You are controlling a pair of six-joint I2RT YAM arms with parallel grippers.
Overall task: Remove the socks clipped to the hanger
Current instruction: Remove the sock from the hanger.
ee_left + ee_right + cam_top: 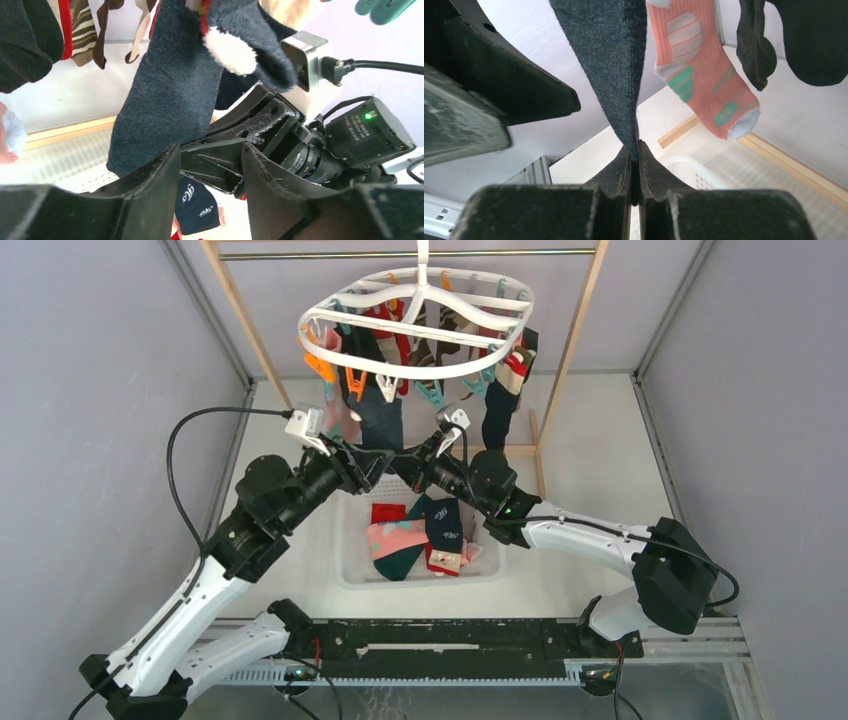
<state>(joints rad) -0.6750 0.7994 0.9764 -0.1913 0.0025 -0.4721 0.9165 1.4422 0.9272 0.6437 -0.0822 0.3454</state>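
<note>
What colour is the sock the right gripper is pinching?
The sock is plain dark navy; the right wrist view shows it best, in the right gripper.

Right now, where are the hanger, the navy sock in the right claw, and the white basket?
hanger [422, 270], top external view, on the stem below its hook.
navy sock [610, 60], right wrist view, on the fabric above the pinch.
white basket [420, 581], top external view, on its near rim.

White table [600, 480]: mesh basket [420, 583], wooden rack [574, 340].
</note>
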